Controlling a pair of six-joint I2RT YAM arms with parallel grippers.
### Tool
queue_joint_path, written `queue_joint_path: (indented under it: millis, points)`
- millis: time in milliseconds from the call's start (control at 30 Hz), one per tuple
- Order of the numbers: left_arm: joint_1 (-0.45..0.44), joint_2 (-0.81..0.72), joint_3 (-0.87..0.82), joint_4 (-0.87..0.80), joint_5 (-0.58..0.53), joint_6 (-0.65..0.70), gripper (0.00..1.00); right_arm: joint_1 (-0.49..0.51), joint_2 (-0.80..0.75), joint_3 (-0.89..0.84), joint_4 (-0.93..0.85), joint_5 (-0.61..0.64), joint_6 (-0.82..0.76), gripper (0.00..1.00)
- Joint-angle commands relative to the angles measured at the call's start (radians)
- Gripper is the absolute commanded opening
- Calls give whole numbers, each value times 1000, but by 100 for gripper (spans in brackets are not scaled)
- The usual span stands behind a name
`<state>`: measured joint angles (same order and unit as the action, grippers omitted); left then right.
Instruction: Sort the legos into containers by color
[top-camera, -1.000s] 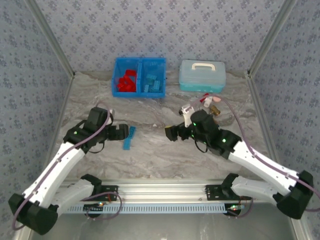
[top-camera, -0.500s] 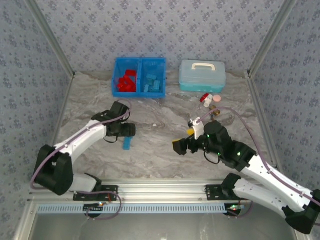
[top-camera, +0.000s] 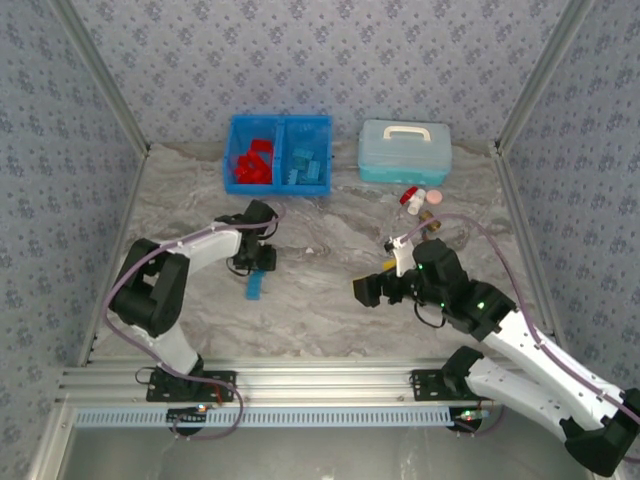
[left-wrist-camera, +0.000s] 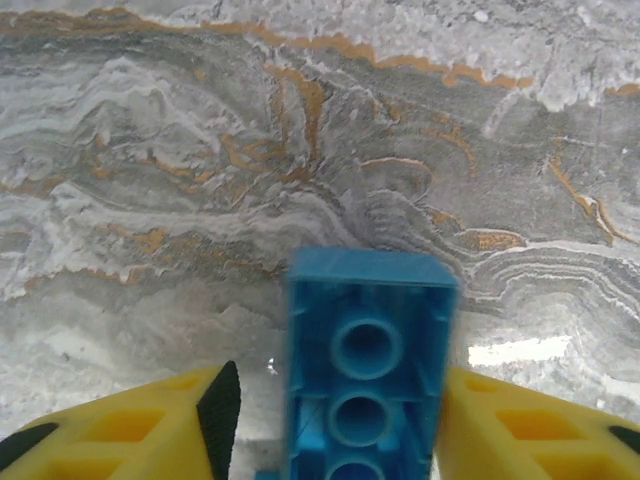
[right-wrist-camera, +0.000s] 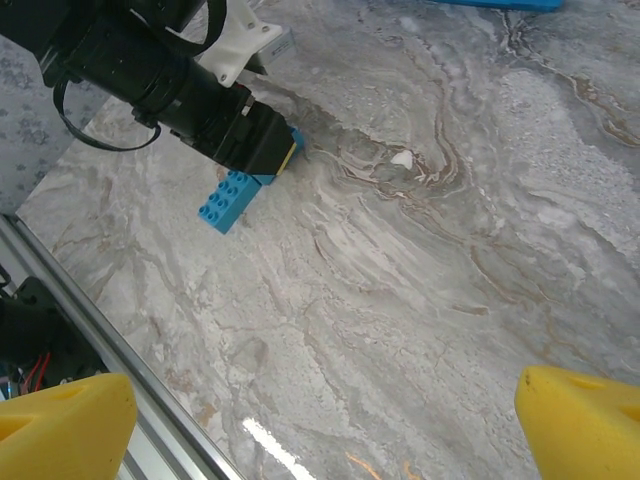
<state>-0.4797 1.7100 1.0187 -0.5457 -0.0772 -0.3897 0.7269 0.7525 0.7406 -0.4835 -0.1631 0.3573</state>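
Over the last second the left arm swung in from its own side, and the left gripper (top-camera: 260, 266) came down over the far end of one of the two blue legos (top-camera: 256, 288) still out on the marble table (top-camera: 330, 330). The lego itself seemed hardly to have shifted. It lay well apart from the bin (top-camera: 279, 120).

In the left wrist view its hollow underside faced the camera and the yellow fingers stood on either side of it. The right finger (left-wrist-camera: 520, 420) looked to be against the plastic, while the left pad (left-wrist-camera: 218, 405) was a sliver of bare marble away. The claw was therefore partly open and bracketing the lego, not yet clamped on it.

Meanwhile the right gripper (top-camera: 362, 292) had drawn back toward its own base. Its jaws were spread wide and held nothing, which left the middle of the table to the left arm.

The red legos (top-camera: 250, 165) sat in the bin's left compartment and the blue legos (top-camera: 305, 165) in the right. We judged the sort nearly finished: one squeeze, a lift, and a carry to the right compartment remained, then the same for the other blue lego.
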Motion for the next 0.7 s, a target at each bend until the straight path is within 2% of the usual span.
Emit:
queue_joint_path:
  millis: [0, 67, 333, 567, 667]
  points:
    - [-16, 17, 17, 6, -17, -2, 40, -22, -12, -12, -12, -17, 29, 100]
    - [-23, 18, 10, 15, -19, -5, 35, -34, -12, -14, -13, -13, 30, 100]
    - [-30, -18, 28, 15, 14, -13, 32, -68, -12, -14, -17, 0, 50, 100]
    - [-34, -141, 191, -46, 20, -9, 32, -75, -10, -8, -3, -4, 57, 100]
    - [-34, -149, 288, -43, -3, 11, 32, -75, -10, -8, -4, -3, 61, 100]
